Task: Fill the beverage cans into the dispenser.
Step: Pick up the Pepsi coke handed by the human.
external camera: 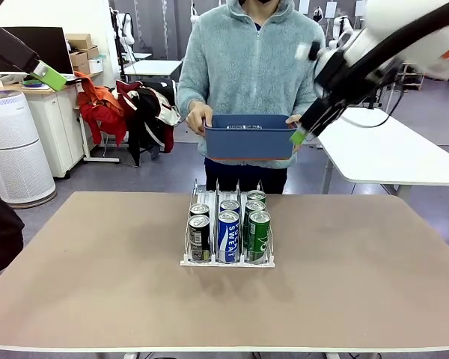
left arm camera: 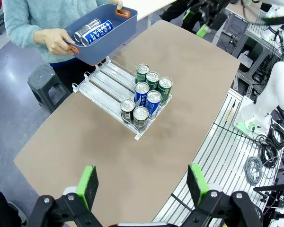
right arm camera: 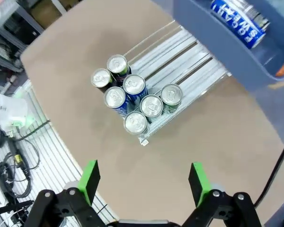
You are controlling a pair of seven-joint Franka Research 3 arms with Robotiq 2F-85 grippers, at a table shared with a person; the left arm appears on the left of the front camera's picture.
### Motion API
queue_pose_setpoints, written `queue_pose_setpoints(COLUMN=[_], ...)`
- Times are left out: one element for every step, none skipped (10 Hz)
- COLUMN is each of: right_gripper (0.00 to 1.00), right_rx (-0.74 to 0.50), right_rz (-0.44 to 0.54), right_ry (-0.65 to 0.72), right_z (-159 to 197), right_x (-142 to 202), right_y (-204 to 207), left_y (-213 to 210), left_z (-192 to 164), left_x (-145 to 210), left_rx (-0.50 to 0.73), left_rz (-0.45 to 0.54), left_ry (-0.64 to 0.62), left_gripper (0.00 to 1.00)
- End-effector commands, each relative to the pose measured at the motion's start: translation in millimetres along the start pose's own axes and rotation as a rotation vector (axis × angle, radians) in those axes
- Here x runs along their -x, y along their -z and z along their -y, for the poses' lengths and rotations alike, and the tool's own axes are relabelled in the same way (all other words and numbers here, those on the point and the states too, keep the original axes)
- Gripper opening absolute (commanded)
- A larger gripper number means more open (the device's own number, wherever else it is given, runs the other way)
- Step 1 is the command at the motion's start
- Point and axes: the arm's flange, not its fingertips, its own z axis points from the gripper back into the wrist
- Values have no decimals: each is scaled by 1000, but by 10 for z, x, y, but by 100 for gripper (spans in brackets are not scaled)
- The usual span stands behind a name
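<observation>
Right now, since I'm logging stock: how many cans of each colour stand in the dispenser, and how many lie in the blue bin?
Green cans in the dispenser: 3
Blue cans in the dispenser: 2
Black cans in the dispenser: 2
Cans in the blue bin: 2, a blue one and a darker one
Total: 9

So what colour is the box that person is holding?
The box is dark blue with orange handles, clearest in the left wrist view.
</observation>
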Motion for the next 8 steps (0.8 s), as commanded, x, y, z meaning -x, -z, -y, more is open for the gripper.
queue_pose_setpoints(right_gripper=[100, 100, 100, 100, 100, 100, 100, 100], right_rx=[-6, 31, 49, 75, 88, 115, 139, 151], right_rz=[28, 55, 68, 86, 109, 119, 132, 147], right_ry=[44, 56, 48, 66, 82, 99, 120, 137], right_z=[87, 51, 39, 15, -32, -26, 16, 72], right_x=[21, 80, 143, 218, 337, 429, 501, 569], right_y=[-433, -619, -820, -1019, -1202, -1346, -1463, -1521], left_y=[7, 7, 7, 7, 7, 7, 7, 7], left_z=[-7, -7, -7, -7, -7, -7, -7, -7], left_x=[3, 3, 3, 3, 3, 3, 3, 3], left_rx=[2, 2, 2, 2, 2, 2, 2, 2], left_rz=[-1, -1, -1, -1, -1, -1, -1, -1], left_ry=[-7, -7, -7, -7, -7, -7, -7, -7], left_gripper=[100, 100, 100, 100, 100, 100, 100, 100])
